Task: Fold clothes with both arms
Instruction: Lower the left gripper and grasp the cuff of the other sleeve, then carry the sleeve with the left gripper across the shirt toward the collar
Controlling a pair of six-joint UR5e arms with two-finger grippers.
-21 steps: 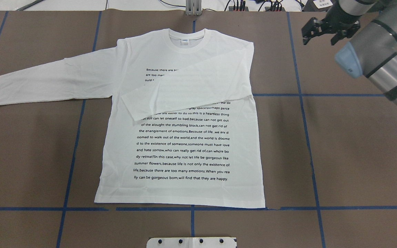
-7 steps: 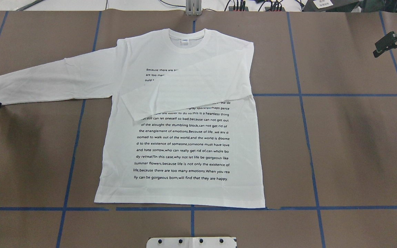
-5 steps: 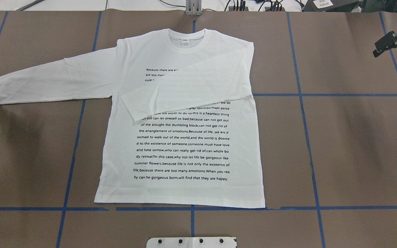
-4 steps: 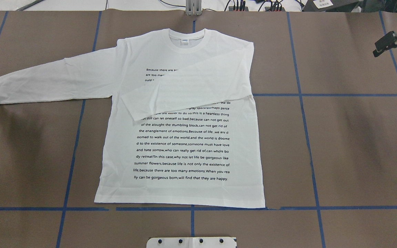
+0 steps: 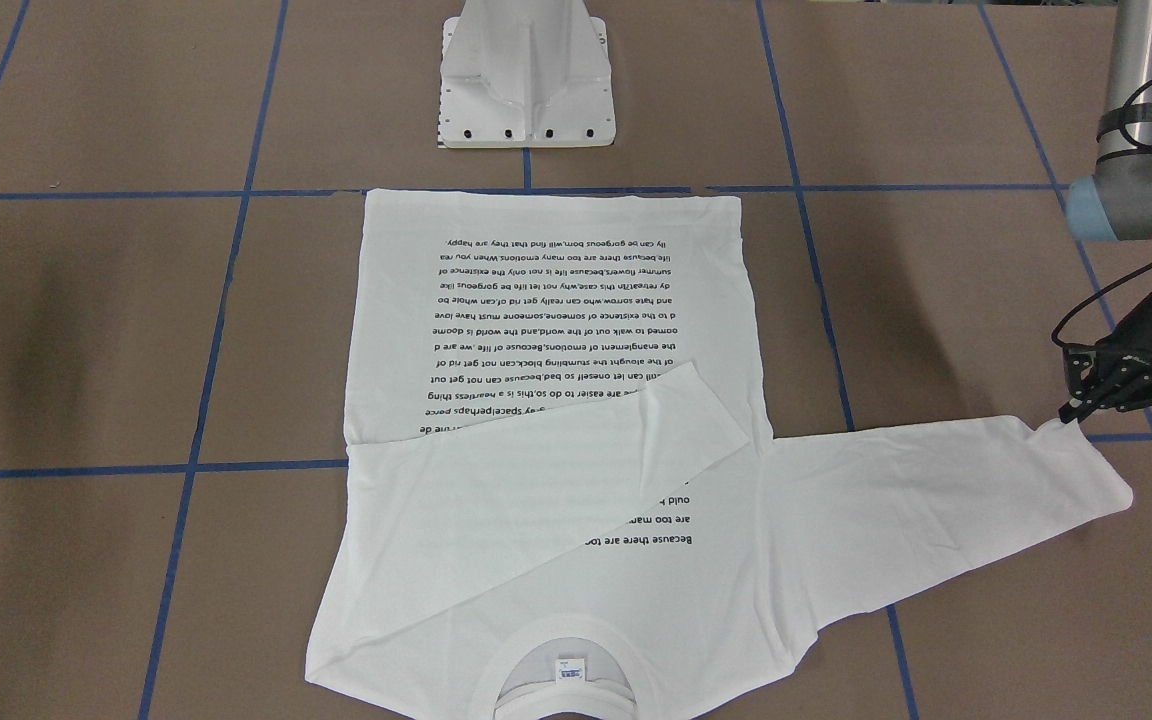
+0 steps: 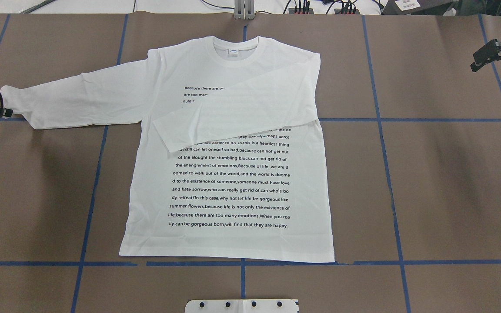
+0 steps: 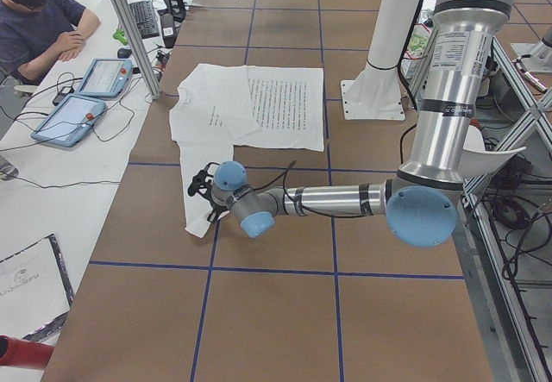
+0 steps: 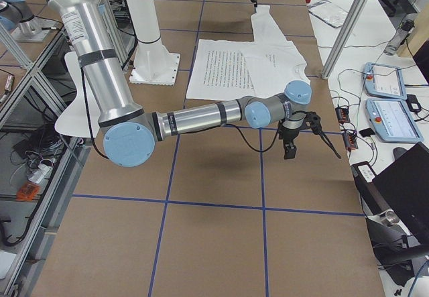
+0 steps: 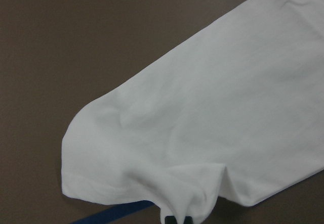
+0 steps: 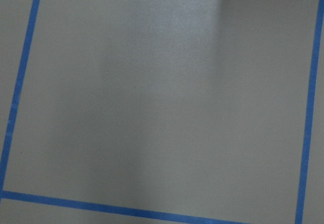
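The white long-sleeved T-shirt [image 6: 233, 182] lies flat, text side up, collar [image 6: 235, 54] at the far edge. One sleeve [image 6: 242, 117] is folded across the chest. The other sleeve [image 6: 81, 100] stretches out to the view's left. My left gripper [image 6: 7, 114] is shut on that sleeve's cuff, low over the table; it also shows in the front view [image 5: 1069, 416], pinching the cuff corner [image 5: 1041, 428]. In the left wrist view the cuff [image 9: 152, 148] bunches at the fingertips. My right gripper [image 6: 494, 56] is open and empty, off the shirt at the far right.
The white pedestal base [image 5: 526, 80] stands at the near edge behind the hem. Blue tape lines [image 6: 381, 119] cross the brown table. Cables [image 6: 320, 6] lie past the far edge. An operator [image 7: 34, 20] and tablets [image 7: 86, 97] are at a side bench.
My left gripper reached the outstretched sleeve's cuff, closed on it and drew it rightward and farther up the table. My right arm withdrew to the far right and has held still since.
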